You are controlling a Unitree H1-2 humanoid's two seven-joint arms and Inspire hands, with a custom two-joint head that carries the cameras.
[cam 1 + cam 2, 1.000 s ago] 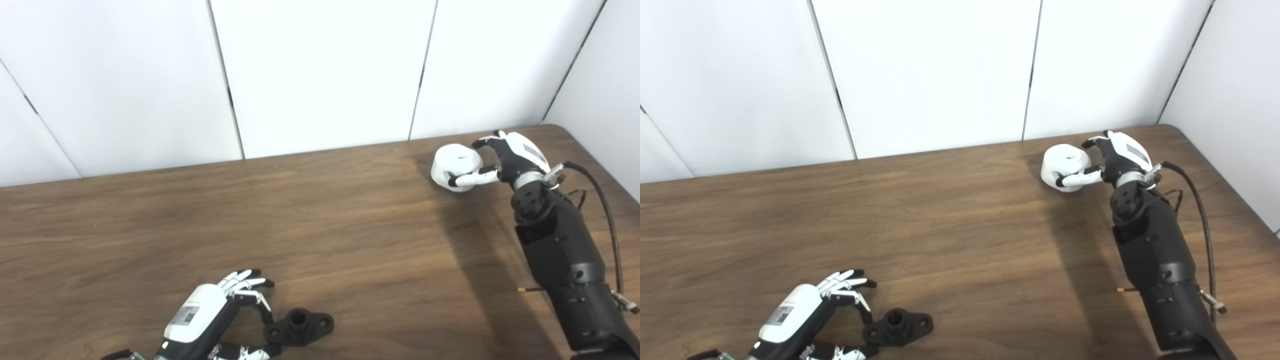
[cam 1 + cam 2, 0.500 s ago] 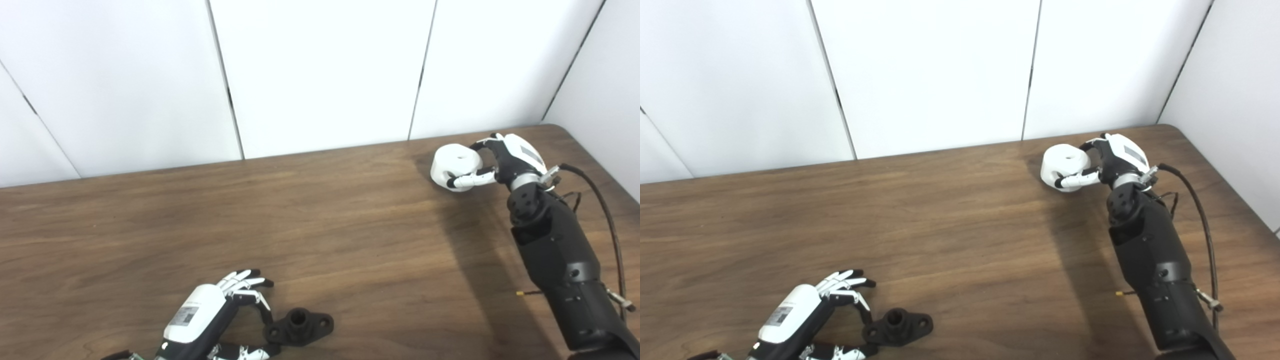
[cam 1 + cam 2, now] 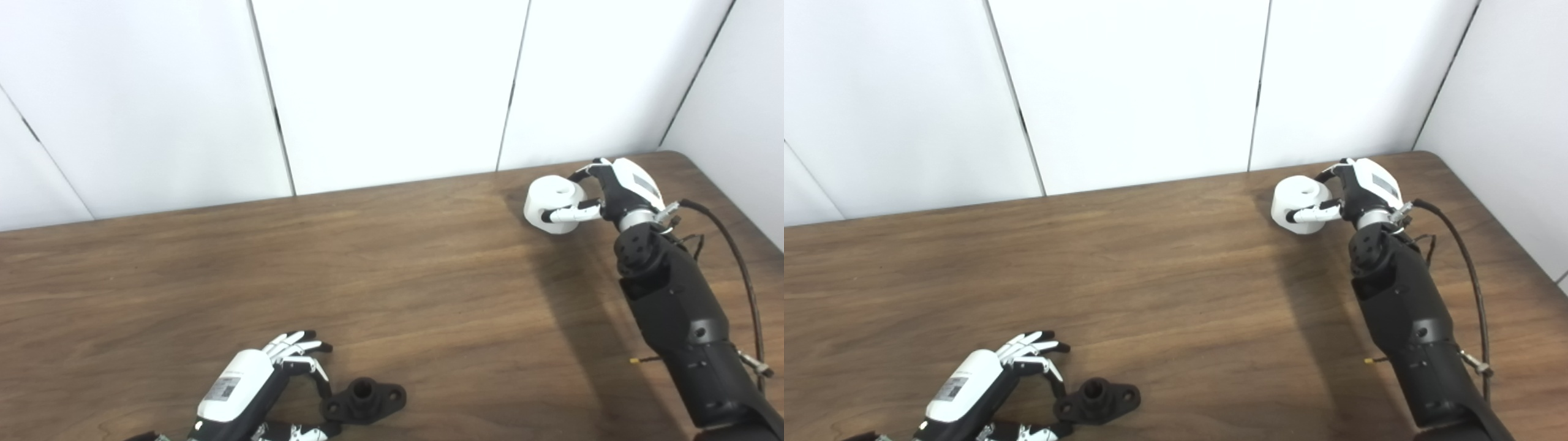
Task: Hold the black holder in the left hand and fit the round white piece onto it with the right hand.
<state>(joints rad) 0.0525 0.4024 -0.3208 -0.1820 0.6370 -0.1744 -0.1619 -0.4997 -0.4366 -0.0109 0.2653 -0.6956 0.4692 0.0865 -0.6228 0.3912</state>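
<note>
The black holder [image 3: 366, 401], a short tube on a two-lobed flange, lies on the wooden table [image 3: 392, 288] near the front edge. My left hand [image 3: 269, 383] is at its left end, with a fingertip and the thumb pinching the left lobe while the other fingers fan out above. The round white piece [image 3: 551, 204], a thick disc with a hole in its top, is at the far right of the table. My right hand [image 3: 603, 196] is shut on it, fingers over its top and the thumb across its front. I cannot tell whether the piece touches the table.
White wall panels [image 3: 392, 92] stand directly behind the table's far edge and along its right side. A black cable [image 3: 732, 245] loops beside my right forearm. The table's right edge runs close to that arm.
My right hand's fingers have curled tighter over the white piece. The whole picture has shifted a little, so the camera moved. The left hand and the holder keep their pose.
</note>
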